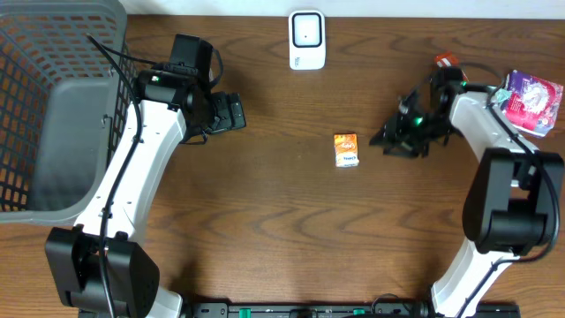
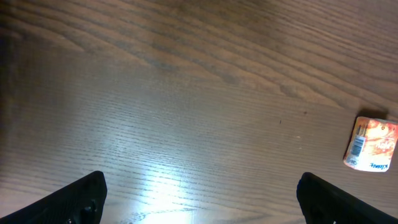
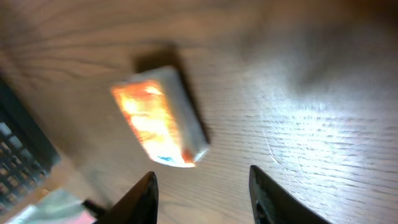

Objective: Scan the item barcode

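A small orange packet (image 1: 346, 149) lies flat on the wooden table, near the middle. A white scanner (image 1: 306, 40) stands at the far edge, behind it. My right gripper (image 1: 387, 140) hovers just right of the packet, open, with nothing between its fingers. The right wrist view shows the packet (image 3: 158, 121) blurred, lying just beyond the tips of the right gripper (image 3: 202, 186). My left gripper (image 1: 235, 112) is wide open over bare wood, well left of the packet. In the left wrist view the packet (image 2: 371, 144) sits at the right edge, a barcode strip on its left side, far from the left gripper (image 2: 199, 202).
A grey mesh basket (image 1: 53, 106) fills the left side of the table. A pink and purple pouch (image 1: 530, 99) lies at the far right, with a small red item (image 1: 444, 60) near the right arm.
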`<control>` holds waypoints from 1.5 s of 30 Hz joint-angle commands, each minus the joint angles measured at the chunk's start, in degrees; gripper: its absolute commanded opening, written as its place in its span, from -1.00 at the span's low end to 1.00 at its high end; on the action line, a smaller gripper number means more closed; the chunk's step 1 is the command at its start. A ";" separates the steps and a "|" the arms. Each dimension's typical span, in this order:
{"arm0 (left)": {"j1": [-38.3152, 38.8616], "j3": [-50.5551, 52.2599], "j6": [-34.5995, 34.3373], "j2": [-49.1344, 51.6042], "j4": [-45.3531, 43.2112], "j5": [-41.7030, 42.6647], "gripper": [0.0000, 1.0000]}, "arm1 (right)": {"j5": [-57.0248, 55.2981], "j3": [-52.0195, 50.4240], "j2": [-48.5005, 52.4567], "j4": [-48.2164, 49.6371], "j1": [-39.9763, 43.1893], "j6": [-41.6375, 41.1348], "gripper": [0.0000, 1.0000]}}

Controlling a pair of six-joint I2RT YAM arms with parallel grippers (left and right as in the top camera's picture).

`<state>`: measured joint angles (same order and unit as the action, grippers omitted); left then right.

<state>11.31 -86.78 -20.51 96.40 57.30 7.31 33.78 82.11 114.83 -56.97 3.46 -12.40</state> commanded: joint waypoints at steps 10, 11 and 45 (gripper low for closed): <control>-0.15 0.37 0.96 0.26 0.31 -0.52 0.96 | -5.05 -0.83 -0.31 6.54 -5.49 -0.87 -0.01; -0.15 0.37 0.96 0.26 0.31 -0.52 0.96 | -4.79 -1.79 -0.11 7.82 -5.88 -0.90 -0.02; -0.15 0.37 0.96 0.26 0.31 -0.52 0.96 | 54.42 -17.40 0.59 72.98 -6.67 -36.50 -0.98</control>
<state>11.29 -86.78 -20.51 96.40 57.23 7.31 78.87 64.42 115.02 12.27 -3.11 -39.66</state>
